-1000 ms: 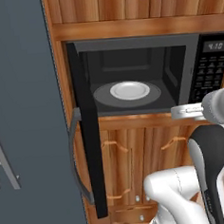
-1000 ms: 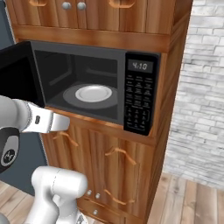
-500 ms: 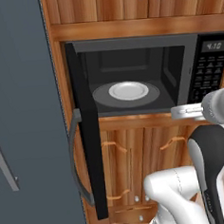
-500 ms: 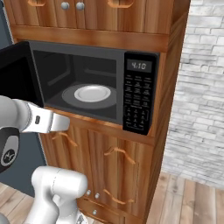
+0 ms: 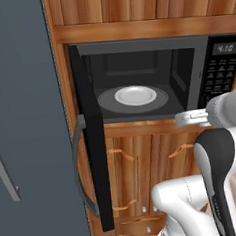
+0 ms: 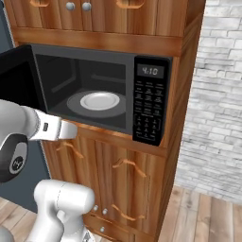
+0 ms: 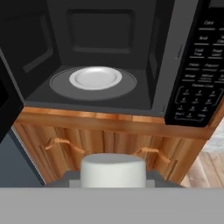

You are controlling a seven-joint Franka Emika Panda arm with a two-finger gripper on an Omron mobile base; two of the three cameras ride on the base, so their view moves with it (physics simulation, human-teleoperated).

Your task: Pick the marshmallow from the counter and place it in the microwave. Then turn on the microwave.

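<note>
hand view: jaws pinch the marshmallow [image 7: 113, 169] before the open microwave [image 7: 100, 65], short of its front sill; a low approach could clip that sill and dislodge it.

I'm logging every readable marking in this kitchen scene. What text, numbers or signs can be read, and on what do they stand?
"4:10": on the digital display at the top of the microwave keypad panel, clearest in the right base view.
Keypad buttons below the display: they carry white labels, too small and blurred to read.
Nothing else carries legible text.
</note>
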